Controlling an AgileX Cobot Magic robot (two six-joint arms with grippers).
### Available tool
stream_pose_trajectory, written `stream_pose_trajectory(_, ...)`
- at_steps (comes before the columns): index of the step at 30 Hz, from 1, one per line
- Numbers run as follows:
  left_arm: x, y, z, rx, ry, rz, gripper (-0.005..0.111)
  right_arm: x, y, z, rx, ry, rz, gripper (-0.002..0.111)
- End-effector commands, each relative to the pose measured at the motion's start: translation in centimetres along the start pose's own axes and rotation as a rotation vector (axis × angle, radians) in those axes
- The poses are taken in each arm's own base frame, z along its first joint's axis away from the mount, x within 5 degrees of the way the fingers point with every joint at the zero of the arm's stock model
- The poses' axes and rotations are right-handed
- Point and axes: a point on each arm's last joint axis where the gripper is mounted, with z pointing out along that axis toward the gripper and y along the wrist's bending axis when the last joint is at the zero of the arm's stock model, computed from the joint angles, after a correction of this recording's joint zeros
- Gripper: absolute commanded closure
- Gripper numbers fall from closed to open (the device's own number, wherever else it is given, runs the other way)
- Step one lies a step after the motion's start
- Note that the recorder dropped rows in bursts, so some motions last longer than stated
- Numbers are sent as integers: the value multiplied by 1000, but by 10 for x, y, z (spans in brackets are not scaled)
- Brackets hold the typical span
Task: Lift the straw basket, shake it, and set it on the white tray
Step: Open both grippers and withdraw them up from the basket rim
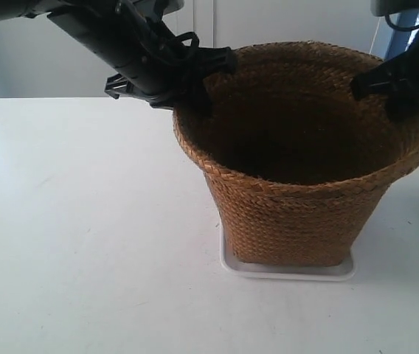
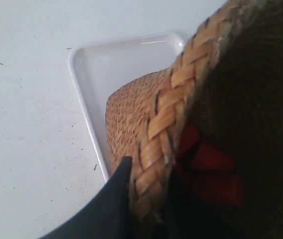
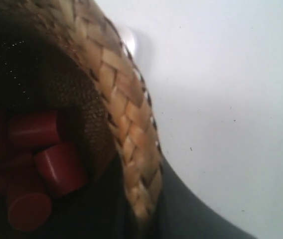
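We have the straw basket [image 1: 298, 206] apparently seated on the white tray [image 1: 287, 273]. The left gripper [image 2: 149, 184] and right gripper [image 3: 144, 199] pinch its braided rim [image 1: 305, 188] at ten and two o'clock. Next, we judge, both let go and lift clear.

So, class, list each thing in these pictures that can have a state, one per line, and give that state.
tray, flat on the table, basket apparently resting in it
basket, upright, rim gripped on two sides
left gripper, shut on the basket rim
right gripper, shut on the basket rim
red cylinders, lying loose inside the basket
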Motion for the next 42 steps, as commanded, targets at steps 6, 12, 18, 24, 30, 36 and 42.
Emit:
stream_pose_trajectory(6,-5,3,-7,-28,-22,101,104,0,-11,10,64,29,-39,87)
stream_pose_trajectory(12,-4,4,-3,-27,-9,95,74,0,-11,10,64,27,-36,58)
stream_pose_trajectory(18,-4,4,-3,-25,-9,89,45,0,-11,10,64,27,-36,47)
stream_pose_trajectory(24,-4,3,-3,-18,-8,80,37,-2,-11,10,71,10,-42,44)
stream_pose_trajectory(30,-9,2,-17,-31,-69,109,37,-2,-13,-3,82,-39,-44,44)
stream_pose_trajectory(36,-16,-3,-50,-58,-193,169,37,0,-14,-23,87,-94,-39,44)
stream_pose_trajectory(42,-15,-3,-76,-123,-223,240,37,5,-13,-46,71,-156,-20,45)
